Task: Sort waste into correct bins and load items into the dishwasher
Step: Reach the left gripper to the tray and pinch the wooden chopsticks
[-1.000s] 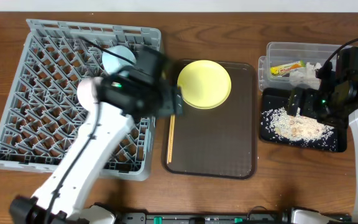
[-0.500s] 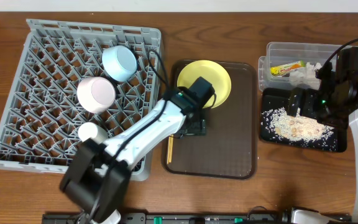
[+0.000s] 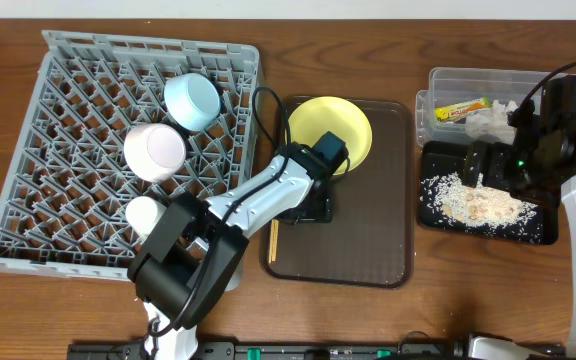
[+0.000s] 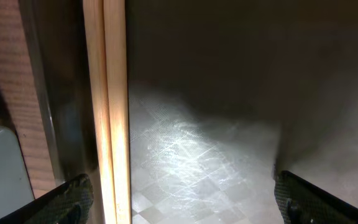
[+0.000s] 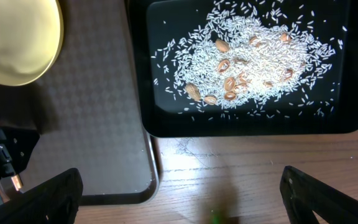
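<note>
Overhead: left gripper (image 3: 310, 207) low over the serving tray's (image 3: 368, 240) left edge, by the chopsticks (image 3: 274, 238); yellow plate (image 3: 356, 122) at its far edge; blue bowl (image 3: 191, 100), pink bowl (image 3: 155, 150), cup (image 3: 148, 213) in the rack (image 3: 28, 200). Left wrist: jaws wide, empty, chopsticks just inside one finger (image 4: 67, 199). Likely step: chopstick pickup; next, centre, descend, close. Right wrist: right gripper (image 5: 188, 208) wide open, empty, beside the black tray (image 5: 247, 124) holding rice scraps (image 5: 253, 56).

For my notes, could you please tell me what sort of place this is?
Likely a lab mock-up dish-clearing station: grey dish rack, brown serving tray, black tray of rice scraps.
</note>
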